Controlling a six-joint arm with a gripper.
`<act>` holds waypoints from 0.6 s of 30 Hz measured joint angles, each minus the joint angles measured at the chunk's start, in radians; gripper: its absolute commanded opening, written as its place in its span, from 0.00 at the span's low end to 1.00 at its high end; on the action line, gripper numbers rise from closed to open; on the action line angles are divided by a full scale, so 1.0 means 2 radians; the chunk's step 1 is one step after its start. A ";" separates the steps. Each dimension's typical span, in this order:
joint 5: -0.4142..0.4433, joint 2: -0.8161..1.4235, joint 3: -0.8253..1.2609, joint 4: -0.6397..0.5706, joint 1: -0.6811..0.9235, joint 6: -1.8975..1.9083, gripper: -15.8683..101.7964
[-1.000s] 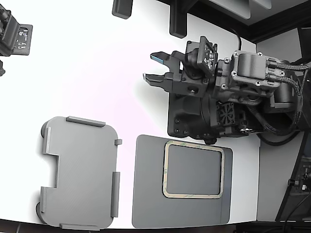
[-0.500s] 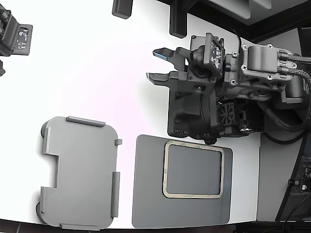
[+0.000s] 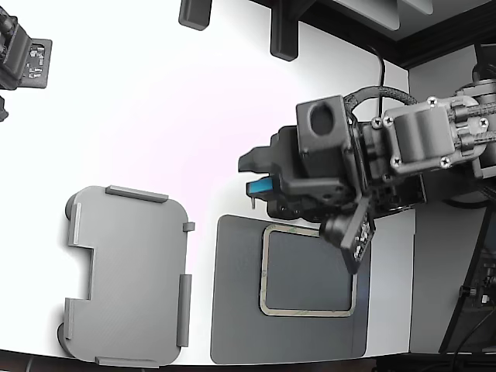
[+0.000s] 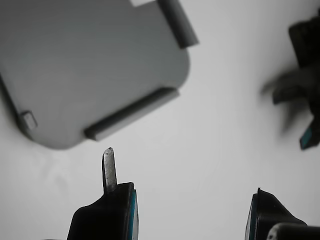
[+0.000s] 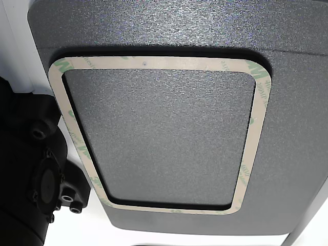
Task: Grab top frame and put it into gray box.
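The top frame [image 3: 263, 271] is a thin tan ring lying flat on the dark gray mat [image 3: 232, 310] at the exterior view's lower middle. Its upper right corner is hidden behind my wrist. The other view shows the frame [image 5: 154, 63] close up, flat on the mat [image 5: 154, 138]. The gray box [image 3: 128, 275] sits empty at the exterior view's lower left and also shows in the wrist view [image 4: 90, 65]. My gripper [image 3: 248, 175] is open and empty, above the table just off the mat's upper left corner. In the wrist view its fingers [image 4: 117, 205] stand apart over bare white table.
Black fixtures [image 3: 283, 35] stand at the table's far edge and a black device [image 3: 23, 58] sits at the exterior view's upper left. A blurred dark gripper-like shape [image 4: 300, 90] shows at the wrist view's edge. White table [image 3: 155, 116] lies between box and arm.
The arm has swung down toward the mat in the exterior view and the wrist has rolled over. The gripper stays open. Frame, mat and box have not moved.
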 measured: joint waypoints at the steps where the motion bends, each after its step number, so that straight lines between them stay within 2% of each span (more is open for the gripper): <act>1: -0.008 -0.005 -0.005 0.012 0.009 -0.032 0.91; 4: -0.017 -0.025 -0.023 0.051 0.044 -0.125 0.94; 9: -0.031 -0.059 -0.038 0.112 0.097 -0.251 0.90; 11: -0.021 -0.068 -0.046 0.132 0.120 -0.281 0.89; 16: 0.002 -0.087 -0.064 0.159 0.193 -0.304 0.76; 18: 0.002 -0.100 -0.064 0.159 0.223 -0.300 0.78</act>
